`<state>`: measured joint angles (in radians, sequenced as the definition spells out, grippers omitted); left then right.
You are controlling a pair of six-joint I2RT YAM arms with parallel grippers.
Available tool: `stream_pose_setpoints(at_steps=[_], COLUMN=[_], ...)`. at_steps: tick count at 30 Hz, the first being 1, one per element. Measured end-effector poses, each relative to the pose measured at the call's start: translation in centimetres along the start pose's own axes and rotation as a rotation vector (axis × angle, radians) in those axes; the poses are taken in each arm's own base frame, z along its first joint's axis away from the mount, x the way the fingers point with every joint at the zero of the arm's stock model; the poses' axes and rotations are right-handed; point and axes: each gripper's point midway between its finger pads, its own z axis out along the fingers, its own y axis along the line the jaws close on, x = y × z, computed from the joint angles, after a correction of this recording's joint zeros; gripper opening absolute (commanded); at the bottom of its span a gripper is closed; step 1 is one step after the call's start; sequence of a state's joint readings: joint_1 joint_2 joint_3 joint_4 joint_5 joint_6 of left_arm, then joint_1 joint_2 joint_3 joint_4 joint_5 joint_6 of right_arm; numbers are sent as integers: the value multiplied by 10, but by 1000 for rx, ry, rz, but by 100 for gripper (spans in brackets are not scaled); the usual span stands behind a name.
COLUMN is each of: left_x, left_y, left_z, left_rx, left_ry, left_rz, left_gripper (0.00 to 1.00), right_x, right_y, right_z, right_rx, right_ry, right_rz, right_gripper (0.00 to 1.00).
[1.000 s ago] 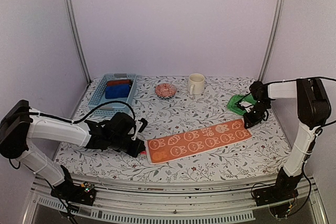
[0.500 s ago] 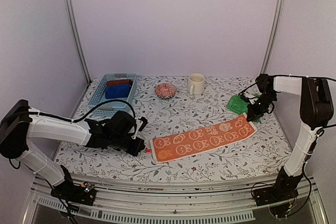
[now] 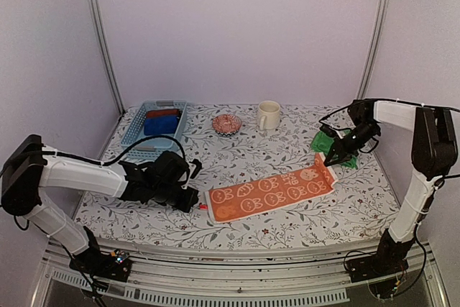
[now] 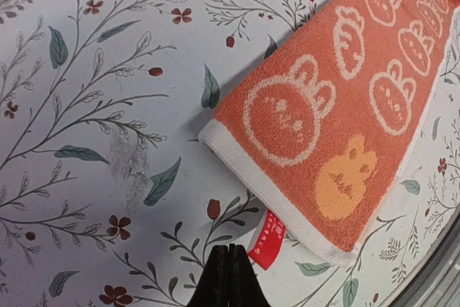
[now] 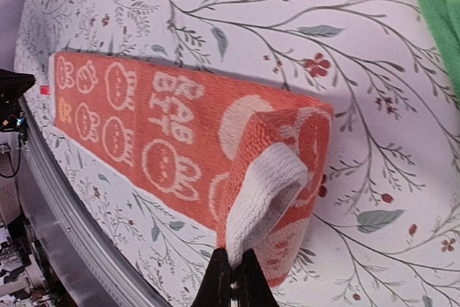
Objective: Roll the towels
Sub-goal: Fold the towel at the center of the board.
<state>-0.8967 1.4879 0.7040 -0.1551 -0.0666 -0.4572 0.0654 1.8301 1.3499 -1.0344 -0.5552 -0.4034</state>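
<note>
Long orange rabbit-print cloth towel (image 3: 269, 193), right end had curled back since before, pinched by right gripper (image 5: 231, 278), left gripper (image 4: 230, 278) pressed together, folded hem showed from right wrist and top external

A: Of what is the orange towel (image 4: 338, 106) made?
B: A looped terry cloth is seen, soft and matt, with a rough pile; the pale edging (image 4: 253, 181) is woven flatter. A small red label (image 4: 267, 239) with a slight sheen is sewn to it.
A: And the green towel (image 5: 440, 12)?
B: The same fuzzy, matt cloth is shown there.
A: How is the table cover (image 3: 244, 156) finished?
B: It is seen as smooth and almost matt, with a printed flower pattern.
A: What else can be told?
B: The basket (image 3: 131, 133) looks to be made of blue plastic, the mug (image 3: 268, 114) is glazed and glossy, and the upright posts (image 3: 100, 34) are of dull grey metal.
</note>
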Motion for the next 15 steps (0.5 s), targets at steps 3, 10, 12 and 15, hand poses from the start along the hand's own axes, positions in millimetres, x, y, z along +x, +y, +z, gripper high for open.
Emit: stream_pose_setpoints(at_steps=[3,10,12,15], left_x=[1,2,3,4], left_y=[1,-1,-1,-1], left_z=[4,16,17,18], left_rx=[-9,-14,-15,-15], left_ry=[11,39,42,44], left_rz=[-7,-33,-47,-71], left_gripper=[0,0,0,0], right_x=[-3,-7,-11,-17], right_y=[20,55,63,78], right_z=[7,39,51,65], right_rx=[-91,-254,-290,-344], right_ry=[1,58,76,95], right_rz=[-5,6,8,-2], right_gripper=[2,2,3,2])
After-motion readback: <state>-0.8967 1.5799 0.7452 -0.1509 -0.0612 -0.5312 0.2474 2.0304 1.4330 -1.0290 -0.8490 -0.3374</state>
